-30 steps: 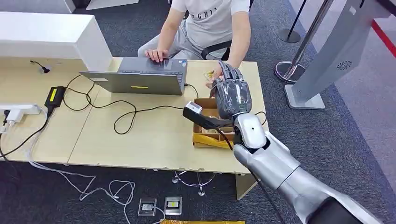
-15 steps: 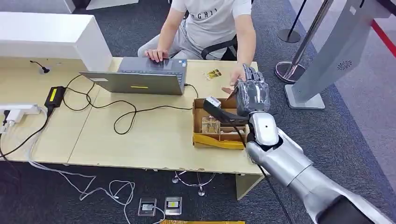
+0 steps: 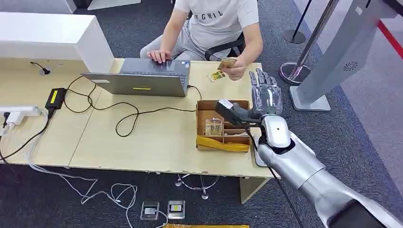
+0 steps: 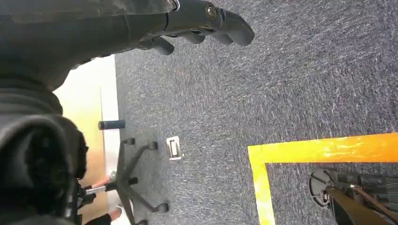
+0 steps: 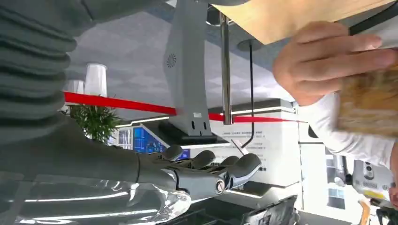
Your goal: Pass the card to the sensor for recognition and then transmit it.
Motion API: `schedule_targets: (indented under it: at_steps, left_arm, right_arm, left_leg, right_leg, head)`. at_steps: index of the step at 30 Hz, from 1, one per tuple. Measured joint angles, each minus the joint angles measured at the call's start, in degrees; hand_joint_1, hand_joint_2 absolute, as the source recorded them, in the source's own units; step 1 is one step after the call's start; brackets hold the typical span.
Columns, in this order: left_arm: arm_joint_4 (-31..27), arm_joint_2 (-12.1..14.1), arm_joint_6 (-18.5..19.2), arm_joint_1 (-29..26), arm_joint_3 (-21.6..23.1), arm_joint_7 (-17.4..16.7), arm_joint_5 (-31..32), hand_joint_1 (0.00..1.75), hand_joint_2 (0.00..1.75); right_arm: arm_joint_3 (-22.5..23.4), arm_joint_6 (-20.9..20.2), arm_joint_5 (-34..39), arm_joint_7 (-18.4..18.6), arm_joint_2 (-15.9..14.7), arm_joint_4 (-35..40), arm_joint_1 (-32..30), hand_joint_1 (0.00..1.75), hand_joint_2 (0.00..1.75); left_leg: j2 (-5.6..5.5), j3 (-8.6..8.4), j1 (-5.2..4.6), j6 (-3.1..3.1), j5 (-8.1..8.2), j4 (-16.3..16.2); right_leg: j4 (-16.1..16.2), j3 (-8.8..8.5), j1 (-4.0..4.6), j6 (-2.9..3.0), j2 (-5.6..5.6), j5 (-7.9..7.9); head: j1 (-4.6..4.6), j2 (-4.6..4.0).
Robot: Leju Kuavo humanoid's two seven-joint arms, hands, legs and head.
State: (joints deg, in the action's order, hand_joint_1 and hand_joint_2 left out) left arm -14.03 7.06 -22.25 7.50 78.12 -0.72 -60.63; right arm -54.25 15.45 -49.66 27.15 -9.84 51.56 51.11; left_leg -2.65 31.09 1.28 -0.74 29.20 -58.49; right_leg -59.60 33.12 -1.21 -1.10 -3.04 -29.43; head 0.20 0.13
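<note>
A tan card (image 3: 227, 63) is pinched in the hand of a person (image 3: 236, 67) seated across the table; the right wrist view shows this card (image 5: 371, 105) close up under the person's fingers (image 5: 324, 61). My right hand (image 3: 266, 96) hovers upright beyond the cardboard box (image 3: 223, 144), below and to the right of that card, fingers straight and apart, holding nothing. Its fingers (image 5: 211, 173) are bare in the right wrist view too. A second card (image 3: 216, 75) lies flat on the table (image 3: 157, 137). My left hand (image 4: 197, 21) hangs over the carpet with nothing in it.
An open laptop (image 3: 142, 80) with trailing cables sits before the person, and a power adapter (image 3: 55, 97) lies at the left. The box holds small items. A grey kiosk (image 3: 332, 61) and a stanchion base (image 3: 292, 71) stand right of the table.
My right hand has drawn back to the right, away from the person's hand. The person's hand has lifted toward the table's far edge with the card in it.
</note>
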Motion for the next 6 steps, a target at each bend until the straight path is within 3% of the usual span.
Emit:
schedule_targets:
  at_steps: [6]
  left_arm:
    - [0.0,0.0,0.0,0.0,0.0,0.0,0.0,0.00,0.00]
  right_arm:
    - [-0.2,0.3,-0.3,0.3,-0.2,0.0,0.0,0.00,0.00]
  left_leg:
    - [0.00,-0.01,0.00,0.00,0.00,0.0]
  right_leg:
    - [0.0,0.00,0.00,0.00,-0.01,0.00]
  head:
    - [0.00,0.00]
